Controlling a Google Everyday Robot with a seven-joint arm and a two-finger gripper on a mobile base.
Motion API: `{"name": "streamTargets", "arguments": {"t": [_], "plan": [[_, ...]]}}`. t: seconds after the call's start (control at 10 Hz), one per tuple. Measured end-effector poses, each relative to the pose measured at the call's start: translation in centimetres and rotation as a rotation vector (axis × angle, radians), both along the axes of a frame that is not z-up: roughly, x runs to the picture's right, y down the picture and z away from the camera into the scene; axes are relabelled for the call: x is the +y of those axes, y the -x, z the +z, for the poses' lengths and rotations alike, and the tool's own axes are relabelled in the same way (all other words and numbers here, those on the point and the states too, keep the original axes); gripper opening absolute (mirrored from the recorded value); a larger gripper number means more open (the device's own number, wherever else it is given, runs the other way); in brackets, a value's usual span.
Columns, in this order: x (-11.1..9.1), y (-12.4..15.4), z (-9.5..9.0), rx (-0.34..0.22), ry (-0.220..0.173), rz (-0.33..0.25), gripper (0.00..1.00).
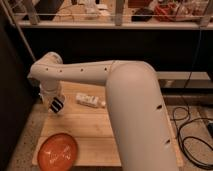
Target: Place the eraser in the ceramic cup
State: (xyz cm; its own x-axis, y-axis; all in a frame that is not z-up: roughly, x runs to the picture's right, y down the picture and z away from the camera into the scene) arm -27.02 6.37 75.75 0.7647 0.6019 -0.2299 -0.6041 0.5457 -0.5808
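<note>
The claw [56, 105] hangs low over the left rear part of the wooden desk [85, 130], at the end of the pale arm [130, 100]. It shows dark and light bands, and whether the eraser sits in it cannot be told. Just right of the claw and apart from it, a white oblong piece [89, 99] lies flat on the desk. Its long side runs left to right, with dark marks along its top and a rounded right end. Whether this is the eraser cannot be told either. The ceramic cup cannot be made out: the arm's bulk covers the right part of the desk.
</note>
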Motion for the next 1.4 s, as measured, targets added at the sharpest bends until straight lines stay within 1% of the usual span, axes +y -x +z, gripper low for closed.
{"name": "streamTargets", "arguments": {"t": [0.1,0.2,0.4,0.6,0.7,1.1,1.4], "plan": [[-0.1,-0.2,0.0,0.008,-0.005,-0.001,0.45],[-0.2,-0.3,0.0,0.012,-0.008,-0.001,0.43],[-0.6,-0.9,0.1,0.019,-0.011,0.003,0.28],[-1.0,-1.2,0.4,0.009,-0.005,-0.005,0.08],[-1.3,-1.3,0.6,0.005,-0.004,-0.01,0.01],[-1.8,-1.2,1.6,-0.008,-0.014,-0.038,0.0],[-2.2,-1.5,2.4,-0.018,-0.022,-0.046,0.0]]}}
